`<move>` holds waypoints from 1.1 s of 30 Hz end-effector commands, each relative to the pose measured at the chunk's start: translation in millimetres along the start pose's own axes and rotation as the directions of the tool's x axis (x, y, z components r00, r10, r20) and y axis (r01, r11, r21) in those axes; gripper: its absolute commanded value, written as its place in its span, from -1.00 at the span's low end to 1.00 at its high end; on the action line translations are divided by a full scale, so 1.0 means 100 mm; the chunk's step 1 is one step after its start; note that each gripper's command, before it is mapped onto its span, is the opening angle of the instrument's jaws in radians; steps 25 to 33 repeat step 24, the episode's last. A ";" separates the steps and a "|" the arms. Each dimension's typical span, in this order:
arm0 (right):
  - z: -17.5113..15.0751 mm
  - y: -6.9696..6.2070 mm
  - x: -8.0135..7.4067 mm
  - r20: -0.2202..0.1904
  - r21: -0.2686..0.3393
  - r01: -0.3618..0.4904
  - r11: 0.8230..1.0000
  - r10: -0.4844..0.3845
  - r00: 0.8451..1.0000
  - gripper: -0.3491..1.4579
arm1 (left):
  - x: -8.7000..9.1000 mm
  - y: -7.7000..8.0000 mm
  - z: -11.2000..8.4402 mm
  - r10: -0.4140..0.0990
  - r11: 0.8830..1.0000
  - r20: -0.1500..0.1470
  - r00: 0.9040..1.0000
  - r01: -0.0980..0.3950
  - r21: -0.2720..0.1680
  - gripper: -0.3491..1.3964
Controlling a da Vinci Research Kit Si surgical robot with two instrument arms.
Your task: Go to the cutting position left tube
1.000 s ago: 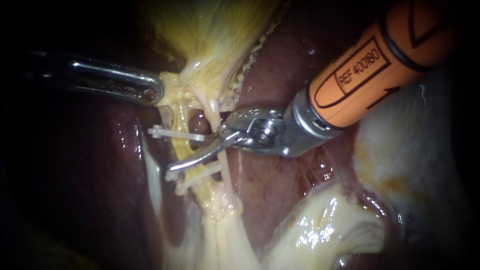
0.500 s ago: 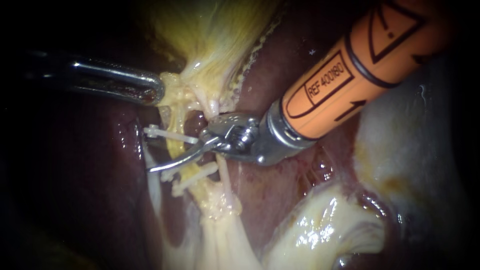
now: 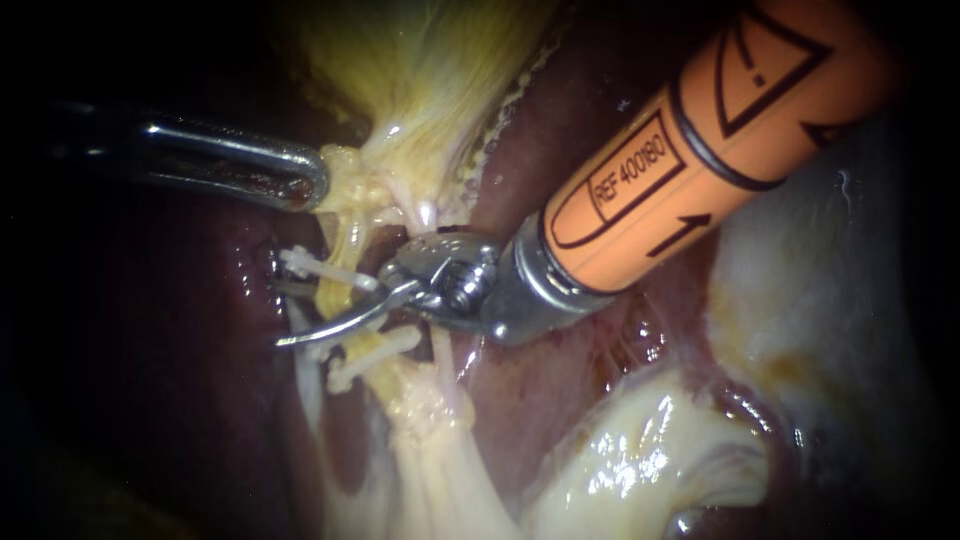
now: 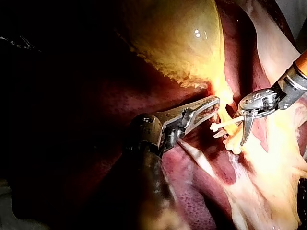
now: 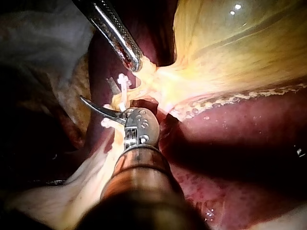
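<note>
Left instrument (image 3: 300, 185): end effector pressed together on the neck of the gallbladder (image 3: 430, 70).
Right instrument (image 3: 300, 320): end effector spread, one curved blade lying across the front of the left tube (image 3: 347, 240).
Left tube: runs down from the gallbladder's neck, crossed by the blade between the upper clip (image 3: 325, 268) and the lower clips (image 3: 370, 350).
Surface: wet, dark red liver (image 3: 560, 370) under everything.
Room: dark beyond the tissue; cannot tell.

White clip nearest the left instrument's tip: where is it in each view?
Endoscope: white clip, centre-left, just above the right instrument's curved blade.
Left wrist: clip just ahead of the left instrument's tip.
Right wrist: clip just beyond the blade, towards the left instrument.
Shared landmark: the left instrument's tip, nearest this clip everywhere.
</note>
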 end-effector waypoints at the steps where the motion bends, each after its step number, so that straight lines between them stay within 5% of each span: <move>1: 0.000 -0.003 0.003 -0.009 0.007 -0.001 1.000 0.001 1.000 0.76 | 0.000 0.000 0.000 0.000 1.000 0.000 1.000 0.000 0.001 -1.00; 7: -0.002 -0.014 0.015 -0.039 0.028 -0.007 1.000 0.008 0.999 0.76 | 0.000 0.000 0.000 0.000 1.000 0.000 1.000 0.000 0.001 -1.00; 33: -0.003 -0.013 0.014 -0.039 0.029 -0.012 1.000 0.013 0.999 0.76 | 0.000 0.000 0.000 0.000 1.000 0.000 1.000 0.000 0.001 -1.00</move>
